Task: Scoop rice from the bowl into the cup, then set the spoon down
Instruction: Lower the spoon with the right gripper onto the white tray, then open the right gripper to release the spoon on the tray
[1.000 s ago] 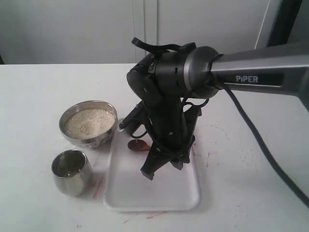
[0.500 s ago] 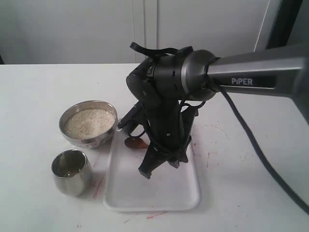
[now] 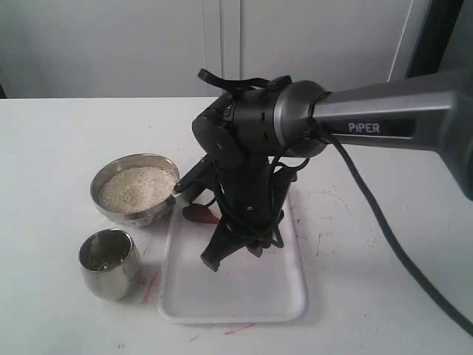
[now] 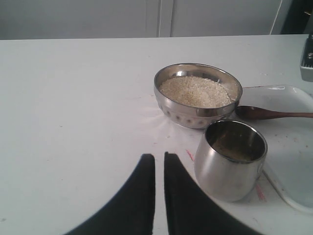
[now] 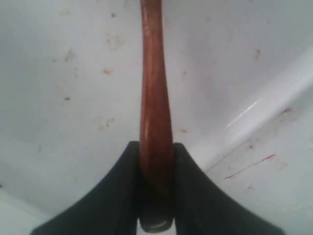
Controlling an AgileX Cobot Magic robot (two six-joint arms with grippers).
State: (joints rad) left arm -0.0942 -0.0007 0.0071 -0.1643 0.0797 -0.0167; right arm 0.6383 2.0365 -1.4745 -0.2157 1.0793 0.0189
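Two steel vessels stand on the white table (image 3: 59,140). The bowl (image 3: 97,194) (image 4: 191,115), the wider one, is filled nearly to its rim with a level heap of the rice (image 3: 138,186) (image 4: 194,91), pale and fine-grained. The cup (image 3: 111,282) (image 4: 226,180) stands upright just beside the bowl, on the bowl's camera-facing side in the exterior view, with a small gap between them. The left wrist view shows only a thin speckled patch low inside the cup, most of its shiny inner wall bare; whether that patch is grain or a reflection I cannot tell.

A shallow white tray (image 3: 244,299) (image 4: 293,156) lies on the side of the bowl away from the table's left edge, its near corner close to the bowl's wall. The tray holds nothing but a few specks.

The spoon (image 3: 196,213) (image 4: 274,114) (image 5: 155,98) has its oval head just beside the bowl, at the tray's corner, and its handle runs away from the bowl over the tray. The head looks empty of grains. Whether the head touches the tray I cannot tell.

The right gripper (image 5: 156,149) has its jaws clamped on the far end of the handle. The left gripper (image 4: 159,159) hangs over bare table, well apart from the bowl, jaws drawn together with only a slit between, holding nothing.
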